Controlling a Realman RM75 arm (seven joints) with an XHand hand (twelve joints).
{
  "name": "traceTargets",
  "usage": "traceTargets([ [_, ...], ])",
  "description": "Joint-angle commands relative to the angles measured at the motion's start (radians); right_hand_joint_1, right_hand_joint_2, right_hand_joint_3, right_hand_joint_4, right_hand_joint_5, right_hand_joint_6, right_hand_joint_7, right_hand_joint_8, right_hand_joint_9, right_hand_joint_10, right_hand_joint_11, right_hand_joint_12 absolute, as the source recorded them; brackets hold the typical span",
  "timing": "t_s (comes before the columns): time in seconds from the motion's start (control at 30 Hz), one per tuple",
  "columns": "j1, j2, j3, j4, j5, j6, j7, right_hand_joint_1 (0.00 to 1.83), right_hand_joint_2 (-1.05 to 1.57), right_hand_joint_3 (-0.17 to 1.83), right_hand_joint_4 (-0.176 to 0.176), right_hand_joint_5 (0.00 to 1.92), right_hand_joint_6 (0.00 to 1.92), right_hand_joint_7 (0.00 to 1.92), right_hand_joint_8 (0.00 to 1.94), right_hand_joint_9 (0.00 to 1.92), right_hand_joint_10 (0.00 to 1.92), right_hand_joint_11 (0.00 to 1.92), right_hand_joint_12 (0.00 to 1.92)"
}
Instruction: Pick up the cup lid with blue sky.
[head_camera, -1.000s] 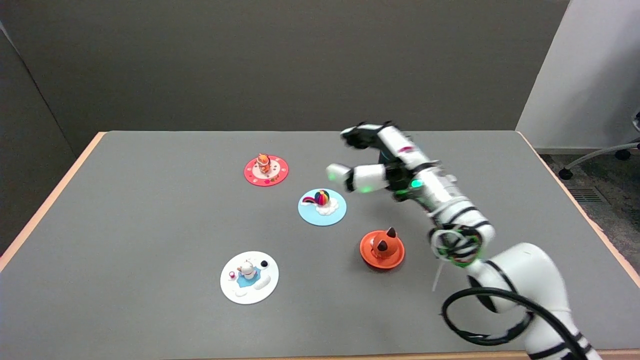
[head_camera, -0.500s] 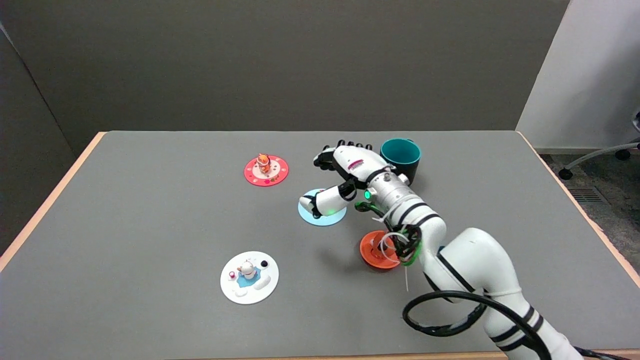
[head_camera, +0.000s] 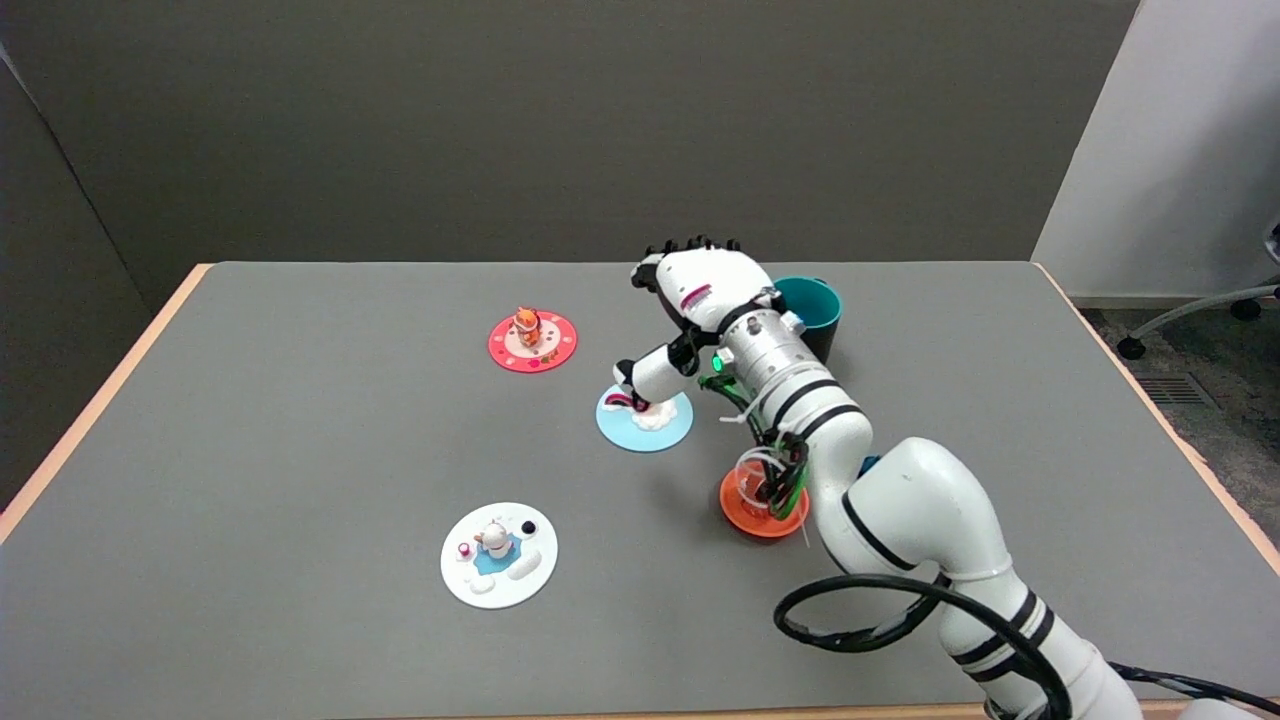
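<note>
While the grey table (head_camera: 300, 420) fills most of what I can see, the right arm (head_camera: 900, 520) comes in from the lower right, its base cut off at the bottom edge. The right hand (head_camera: 690, 300) hangs over the far side of the sky-blue cup lid (head_camera: 640, 428), the back of it turned up, so I can't see the palm. One finger (head_camera: 645, 378) points down onto the small figure on top of that lid and hides most of it; only a bit of white cloud and a sliver of colour show. The hand has not pinched the figure; it is still open, above it. The lid lies flat, directly under the fingertips. Behind the wrist, a teal cup (head_camera: 815, 310) is half hidden. Under the forearm sits an orange lid (head_camera: 755, 510), partly covered by cables. Left of the hand lies a red lid (head_camera: 533, 341), and well off toward the near left a white lid (head_camera: 499, 555).
</note>
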Motion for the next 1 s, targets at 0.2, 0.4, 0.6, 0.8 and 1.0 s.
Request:
traceTargets([
  [0.2, -0.023, -0.046, -0.05, 0.122, -0.113, 0.06, 0.014, 0.89, 0.39, 1.01, -0.085, 0.56, 0.19, 0.66, 0.18, 0.58, 0.2, 0.34, 0.29],
  [0.4, 0.02, -0.048, -0.047, 0.175, -0.117, 0.098, 0.019, 0.85, 0.41, 0.98, -0.096, 0.61, 0.2, 0.68, 0.18, 0.57, 0.2, 0.33, 0.3],
  [0.6, 0.056, -0.079, -0.06, 0.214, -0.177, 0.138, 0.08, 0.76, 0.48, 0.87, -0.119, 0.67, 0.21, 0.75, 0.22, 0.6, 0.21, 0.35, 0.27],
  [0.8, 0.089, -0.127, -0.104, 0.246, -0.292, 0.241, 0.165, 0.76, 0.48, 0.85, -0.138, 0.71, 0.21, 0.8, 0.22, 0.63, 0.22, 0.36, 0.31],
  [1.0, 0.094, -0.156, -0.135, 0.263, -0.335, 0.29, 0.198, 0.77, 0.48, 0.85, -0.139, 0.72, 0.21, 0.8, 0.22, 0.63, 0.22, 0.36, 0.31],
])
